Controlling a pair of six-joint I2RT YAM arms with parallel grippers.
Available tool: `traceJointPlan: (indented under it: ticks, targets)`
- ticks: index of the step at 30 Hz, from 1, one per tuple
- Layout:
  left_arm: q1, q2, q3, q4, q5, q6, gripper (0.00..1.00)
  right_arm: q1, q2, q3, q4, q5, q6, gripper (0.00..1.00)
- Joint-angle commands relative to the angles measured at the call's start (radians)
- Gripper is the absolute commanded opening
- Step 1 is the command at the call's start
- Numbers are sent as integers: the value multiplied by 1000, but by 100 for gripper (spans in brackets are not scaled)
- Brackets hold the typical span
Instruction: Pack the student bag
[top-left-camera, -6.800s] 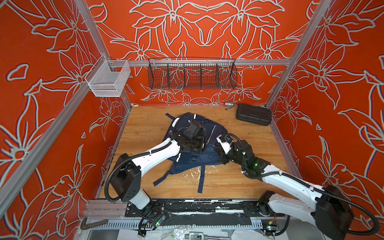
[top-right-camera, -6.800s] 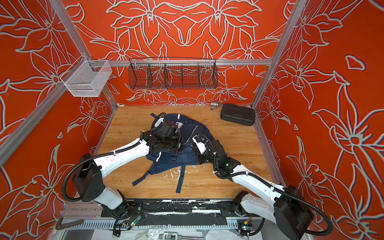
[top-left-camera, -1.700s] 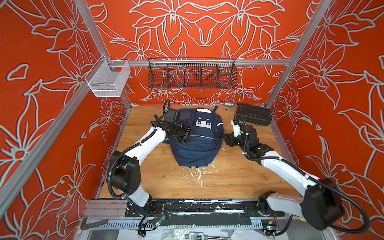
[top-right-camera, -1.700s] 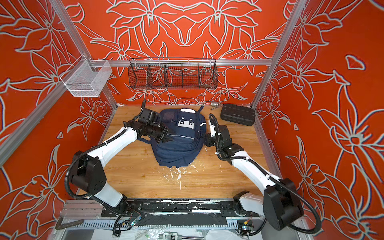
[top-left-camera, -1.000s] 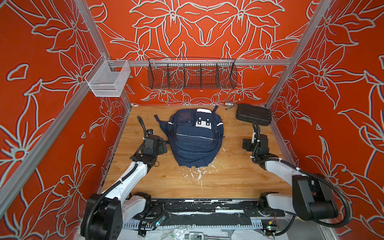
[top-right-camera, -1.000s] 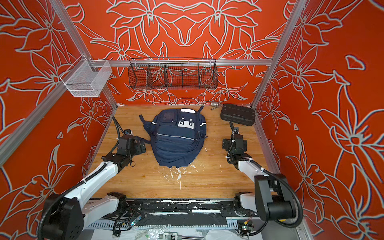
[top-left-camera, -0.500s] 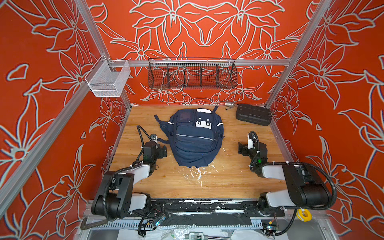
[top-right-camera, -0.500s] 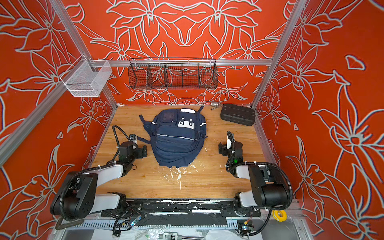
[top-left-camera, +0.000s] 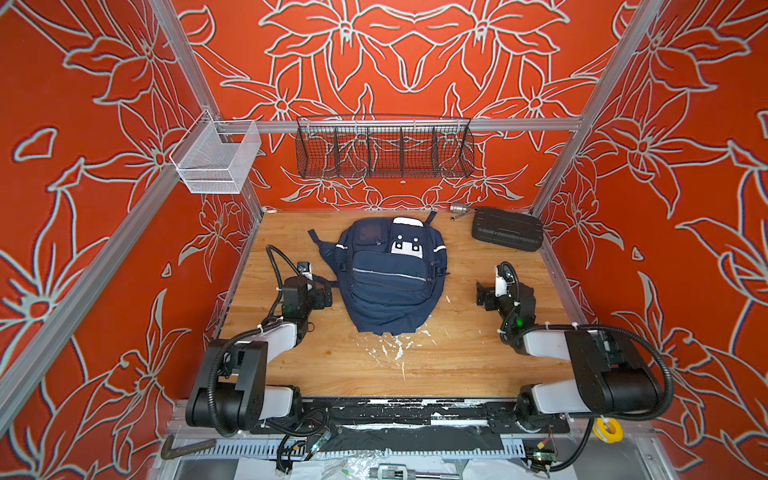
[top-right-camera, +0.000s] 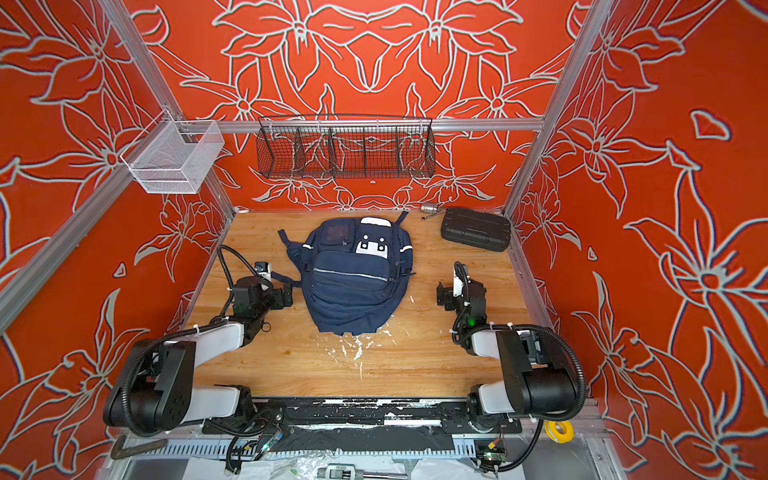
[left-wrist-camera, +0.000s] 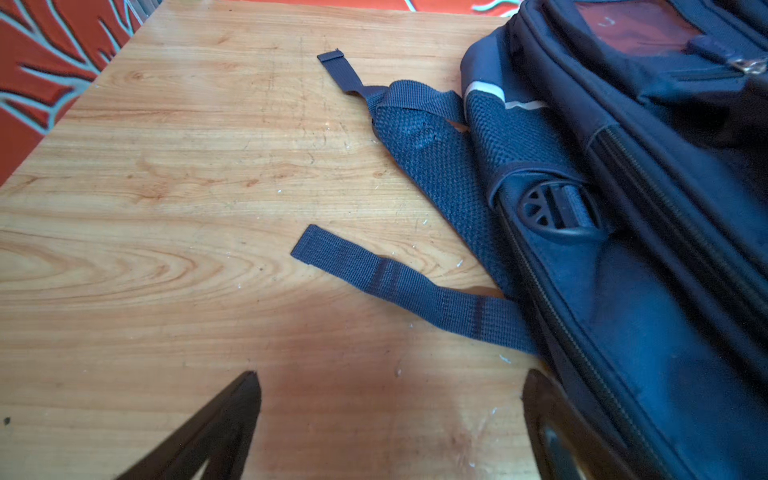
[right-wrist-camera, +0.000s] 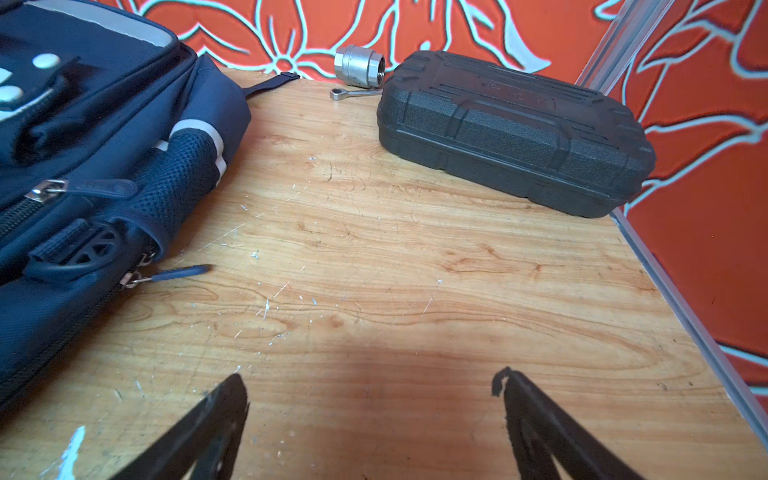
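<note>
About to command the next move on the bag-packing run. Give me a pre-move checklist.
1. Left gripper open and empty: ok.
2. Right gripper open and empty: ok.
3. Student bag flat on the table, front up, held by neither gripper: ok.
4. A bag pocket open for loading: none seen open: not ok.
5. Left gripper's path free of straps: loose strap lies just ahead of it: not ok.
6. Black case shut, at the far right corner; contents: cannot tell.
</note>
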Motion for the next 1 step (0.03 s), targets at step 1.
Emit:
traceJointPlan:
  ticks: [1]
  targets:
    - [6,-1,8,9,15,2,97,-5,-8,12,9,-11,-9,97]
